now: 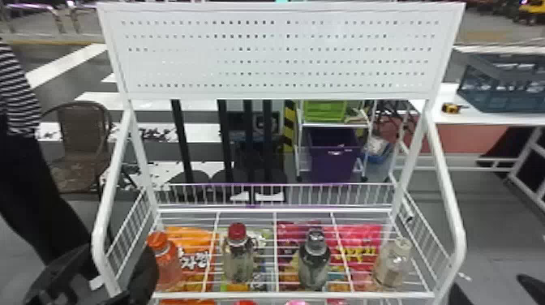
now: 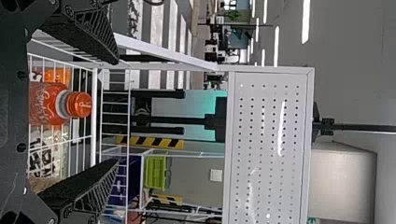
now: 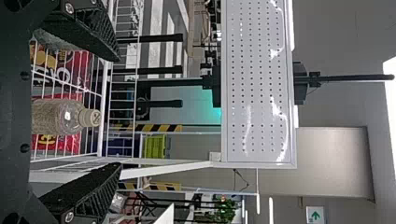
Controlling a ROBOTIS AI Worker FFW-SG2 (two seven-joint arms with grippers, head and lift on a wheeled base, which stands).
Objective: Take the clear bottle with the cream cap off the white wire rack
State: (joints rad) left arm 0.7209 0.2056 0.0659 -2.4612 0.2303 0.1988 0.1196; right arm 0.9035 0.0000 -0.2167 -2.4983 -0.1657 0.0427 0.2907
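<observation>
Clear bottle (image 1: 391, 265) upright on rack (image 1: 292, 295), ahead of open right hand (image 3: 118, 112).

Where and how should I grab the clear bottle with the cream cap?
I'd grip the clear bottle around its body, below the sloping shoulder, coming level from the front of the rack with the right gripper. It stands upright, its body looks straight-sided, and the gap to the dark-capped bottle should leave finger room.
</observation>
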